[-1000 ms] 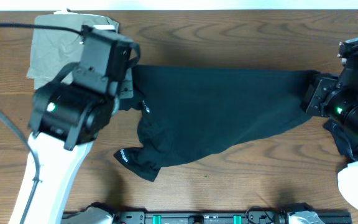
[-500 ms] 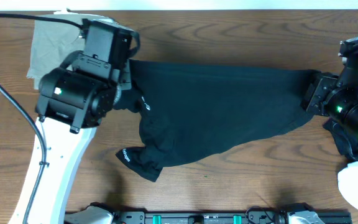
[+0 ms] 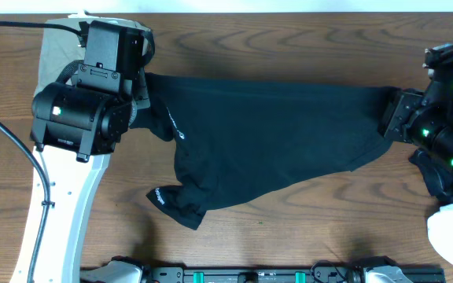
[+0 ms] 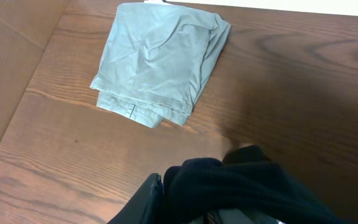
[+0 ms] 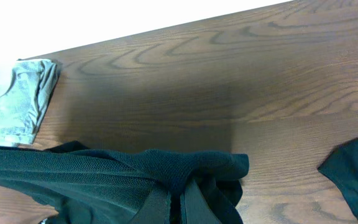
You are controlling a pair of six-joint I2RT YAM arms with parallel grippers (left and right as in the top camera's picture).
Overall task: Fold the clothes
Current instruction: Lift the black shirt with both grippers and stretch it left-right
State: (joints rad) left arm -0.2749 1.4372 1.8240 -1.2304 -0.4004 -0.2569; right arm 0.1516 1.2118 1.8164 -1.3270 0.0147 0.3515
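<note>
One black garment [image 3: 274, 141] of the clothes is stretched across the table between both grippers, with a small white logo near its left side. My left gripper [image 3: 144, 82] holds its far-left corner. In the left wrist view the fabric [image 4: 241, 186] is bunched against one finger [image 4: 148, 196], and the other finger is hidden under cloth. My right gripper [image 3: 388, 118] is shut on the right corner. Its two fingers pinch the dark mesh fabric [image 5: 104, 174] in the right wrist view. A sleeve [image 3: 171, 204] trails toward the front edge.
A folded pale grey-blue garment [image 3: 53, 55] lies at the far left corner, just behind the left gripper, and shows as the pale grey-blue bundle [image 4: 160, 62] in the left wrist view. Another black cloth [image 3: 439, 177] and a white piece [image 3: 451, 236] lie at the right edge.
My left arm has swung back and to the left, drawing the garment's left corner with it and stretching the top edge straighter. The right gripper has stayed in place.
</note>
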